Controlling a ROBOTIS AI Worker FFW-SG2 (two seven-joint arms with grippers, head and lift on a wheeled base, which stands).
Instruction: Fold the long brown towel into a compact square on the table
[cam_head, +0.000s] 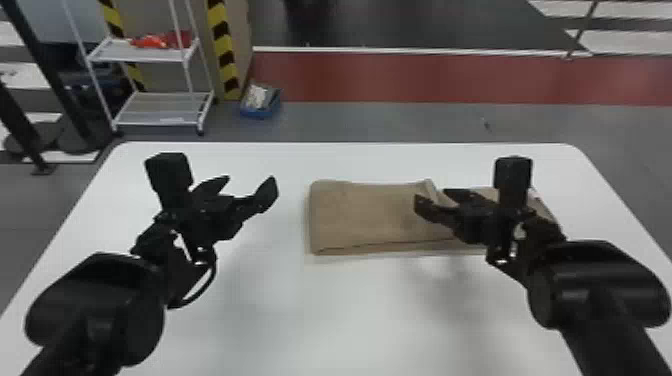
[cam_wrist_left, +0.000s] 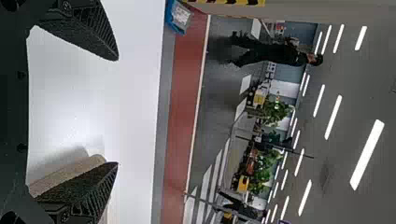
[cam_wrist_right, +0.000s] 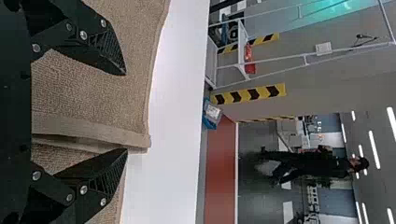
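Currently brown towel (cam_head: 370, 215) lies part-folded on tabletop (cam_head: 320, 310); left pincer (cam_head: 249, 181) spread, apart from it; right pincer (cam_head: 432, 196) spread above it.

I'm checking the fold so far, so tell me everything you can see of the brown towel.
The towel is brown, with a nubbly, terry-like weave and a smoother hem crossing it. It lies flat on the table, mostly on the robot's right, toward the far side. Its left part is folded in layers; overall it is an oblong, not a square. The right gripper is over it, open, not gripping it.
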